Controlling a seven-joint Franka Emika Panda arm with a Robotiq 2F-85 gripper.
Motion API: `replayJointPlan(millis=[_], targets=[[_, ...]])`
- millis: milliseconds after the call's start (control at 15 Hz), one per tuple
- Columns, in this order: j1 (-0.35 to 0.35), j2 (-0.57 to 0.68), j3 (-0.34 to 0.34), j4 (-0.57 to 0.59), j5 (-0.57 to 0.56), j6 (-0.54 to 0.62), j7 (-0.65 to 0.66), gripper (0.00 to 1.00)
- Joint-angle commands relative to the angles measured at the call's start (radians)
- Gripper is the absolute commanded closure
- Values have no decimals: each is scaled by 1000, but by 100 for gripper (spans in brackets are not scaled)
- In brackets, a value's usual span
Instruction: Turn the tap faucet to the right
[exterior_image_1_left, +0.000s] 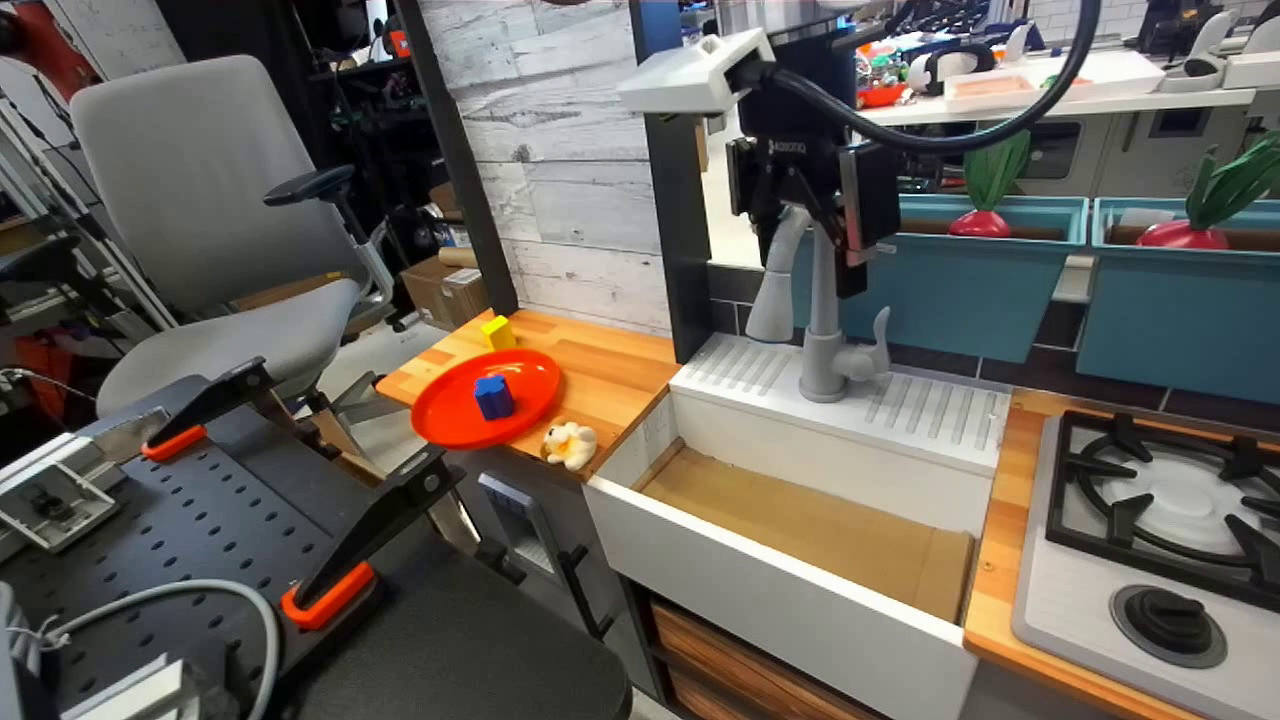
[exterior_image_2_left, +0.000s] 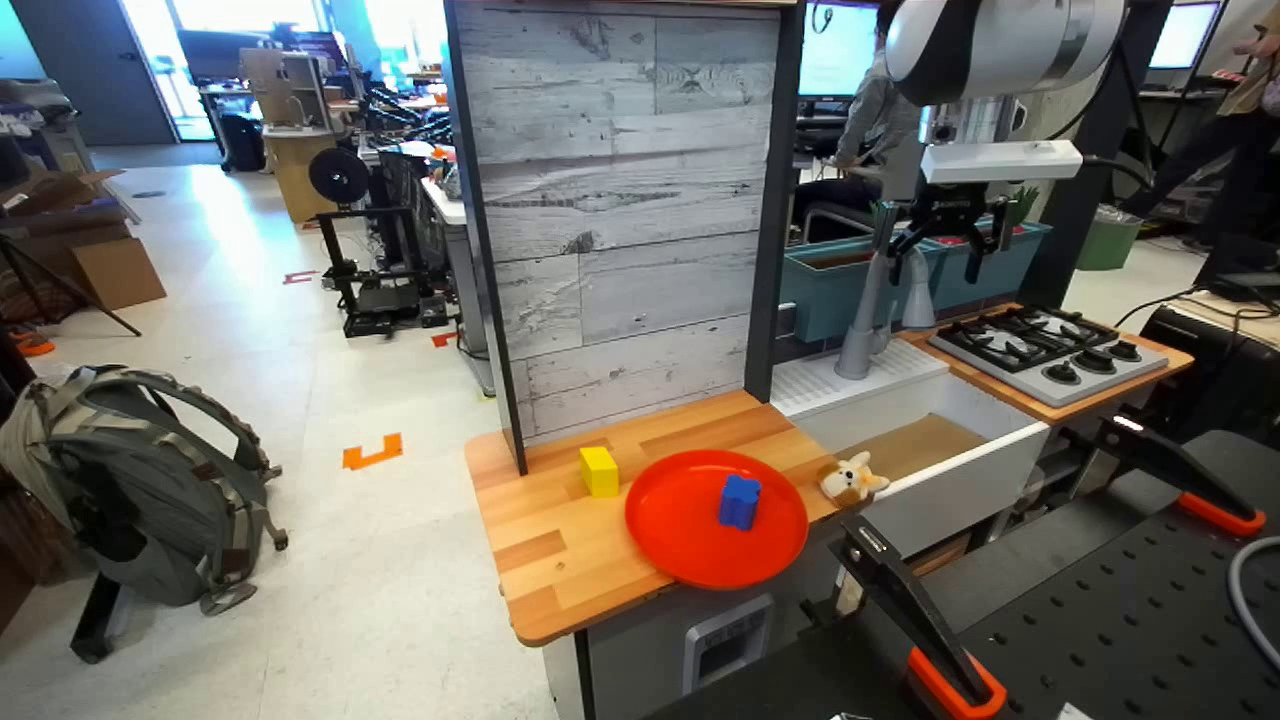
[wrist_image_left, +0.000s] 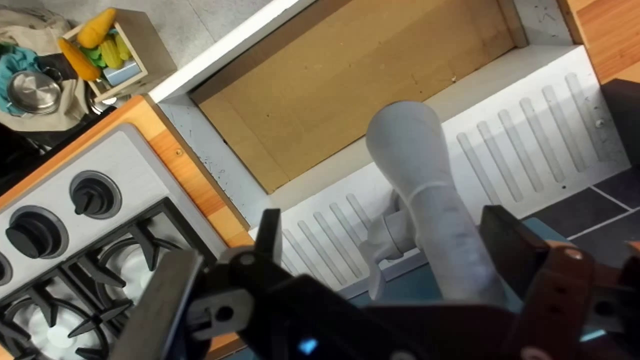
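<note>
The grey tap faucet (exterior_image_1_left: 824, 295) stands upright on the ridged white ledge behind the sink, and it also shows in an exterior view (exterior_image_2_left: 858, 335). Its flared spout head points down over the sink side, and its small lever (exterior_image_1_left: 878, 352) sticks out from the base. My gripper (exterior_image_1_left: 808, 258) points down at the top of the gooseneck, whose arch is partly hidden behind it. In the wrist view the gripper (wrist_image_left: 382, 217) is open, with the faucet's spout (wrist_image_left: 442, 215) between its fingers. The right finger is close to the spout; the left finger is well apart from it. Contact cannot be told.
The white sink (exterior_image_1_left: 760, 565) lies below, with a gas stove (exterior_image_1_left: 1075, 590) beside it. Teal planters (exterior_image_1_left: 960, 300) hang close behind the faucet. A dark post (exterior_image_1_left: 690, 230) and wood-look wall stand at its side. A red plate (exterior_image_1_left: 440, 420) holds a blue block (exterior_image_1_left: 493, 397).
</note>
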Motion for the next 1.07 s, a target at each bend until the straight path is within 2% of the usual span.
replayJointPlan(millis=[0,267,467,667,800,867,1000], targets=[[-6,-81,25,-109,20,85,-29,0],[26,-198,36,-245,15,141,-15,0],[80,-322,34,-395,-11,175,-2,0],[140,-412,41,-532,-31,280,17,0],[194,-417,21,-564,-80,306,58,0],[154,-376,40,-491,-45,255,25,0],[182,-392,40,-530,-61,275,48,0]])
